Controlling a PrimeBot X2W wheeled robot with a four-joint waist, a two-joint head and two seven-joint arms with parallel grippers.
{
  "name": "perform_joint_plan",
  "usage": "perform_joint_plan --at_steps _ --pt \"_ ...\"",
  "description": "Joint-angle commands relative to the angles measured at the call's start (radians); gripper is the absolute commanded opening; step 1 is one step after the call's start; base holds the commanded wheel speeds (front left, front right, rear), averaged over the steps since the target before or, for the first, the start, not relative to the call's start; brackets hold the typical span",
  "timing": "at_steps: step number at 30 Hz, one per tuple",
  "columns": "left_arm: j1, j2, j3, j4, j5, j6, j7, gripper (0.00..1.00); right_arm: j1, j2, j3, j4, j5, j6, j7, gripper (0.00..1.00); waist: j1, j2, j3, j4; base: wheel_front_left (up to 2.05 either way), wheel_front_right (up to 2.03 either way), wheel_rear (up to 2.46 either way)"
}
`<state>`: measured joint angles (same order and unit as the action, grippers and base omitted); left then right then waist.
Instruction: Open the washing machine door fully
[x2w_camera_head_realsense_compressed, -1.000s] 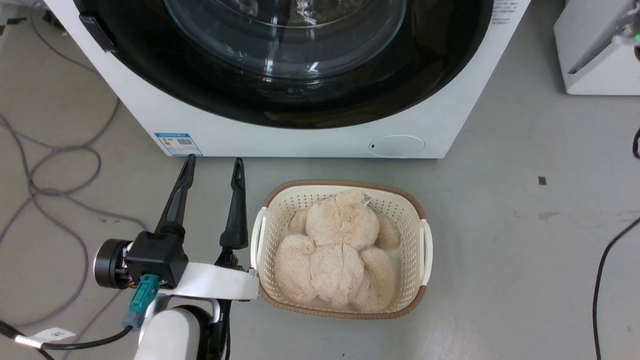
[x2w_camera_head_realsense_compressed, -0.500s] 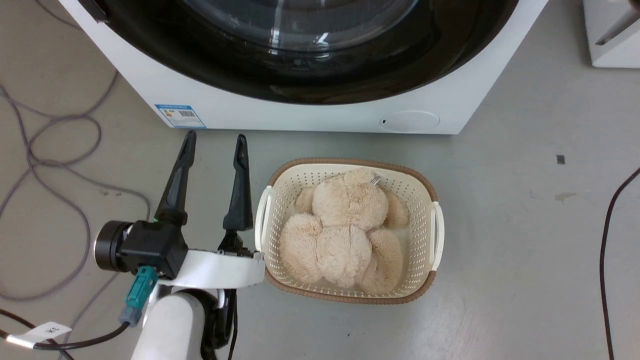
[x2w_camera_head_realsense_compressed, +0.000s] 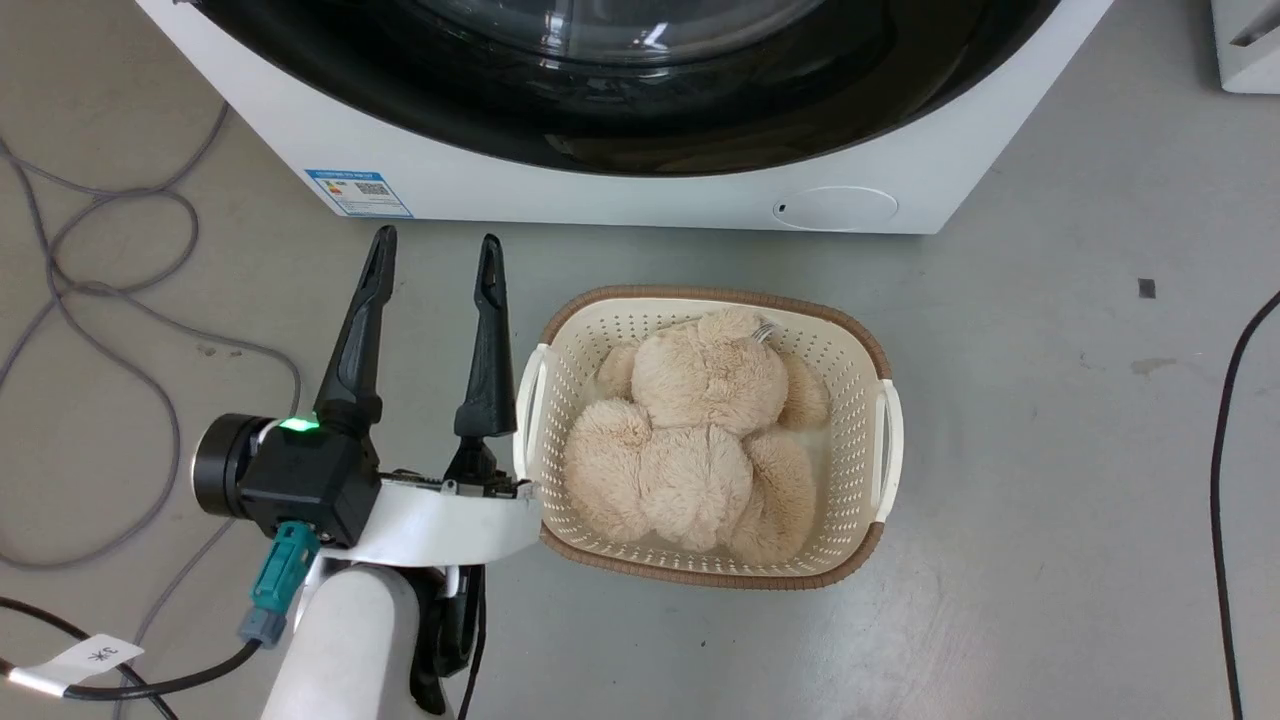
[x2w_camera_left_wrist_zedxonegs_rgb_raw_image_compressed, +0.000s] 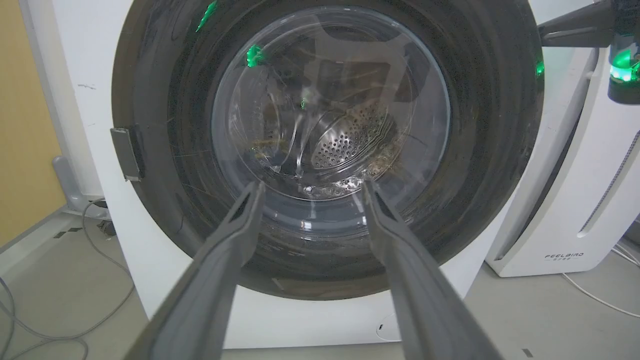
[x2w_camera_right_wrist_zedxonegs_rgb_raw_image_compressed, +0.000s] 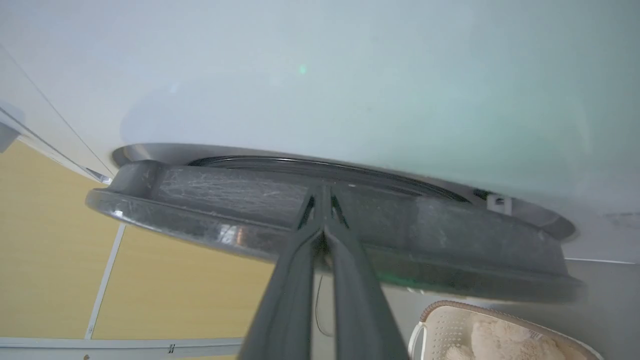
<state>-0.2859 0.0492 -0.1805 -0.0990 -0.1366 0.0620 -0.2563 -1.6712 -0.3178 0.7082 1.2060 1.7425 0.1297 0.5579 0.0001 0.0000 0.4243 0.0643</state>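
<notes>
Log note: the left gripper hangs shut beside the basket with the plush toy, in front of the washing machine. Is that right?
Not quite: the left gripper is open, its two fingers spread apart, as the head view shows. The rest holds: it hangs beside the basket with the plush toy, in front of the washing machine.

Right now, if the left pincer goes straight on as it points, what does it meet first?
The left pincer would likely meet the washing machine door, at its lower glass; depth is unclear.
</notes>
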Motion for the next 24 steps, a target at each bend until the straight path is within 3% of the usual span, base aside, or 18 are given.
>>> perform_joint_plan --at_steps 1,15,24 --pt "-0.010 0.001 -0.001 -0.001 -0.005 0.004 -0.005 1.00 -0.010 0.010 0.009 0.007 0.003 0.001 0.010 0.00 -0.0001 0.0000 0.000 0.000 0.00 0.00 0.00" --pt "0.003 0.001 -0.008 0.032 -0.008 0.004 -0.006 1.00 0.073 0.040 0.035 -0.015 -0.004 0.001 0.082 0.00 -0.0001 0.0000 -0.041 0.007 0.00 0.00 0.00" --pt "0.042 0.001 -0.006 0.073 0.002 -0.005 -0.006 1.00 0.201 0.041 0.040 -0.115 0.008 0.001 0.117 0.00 -0.0001 0.0000 -0.124 0.014 0.00 0.00 0.00"
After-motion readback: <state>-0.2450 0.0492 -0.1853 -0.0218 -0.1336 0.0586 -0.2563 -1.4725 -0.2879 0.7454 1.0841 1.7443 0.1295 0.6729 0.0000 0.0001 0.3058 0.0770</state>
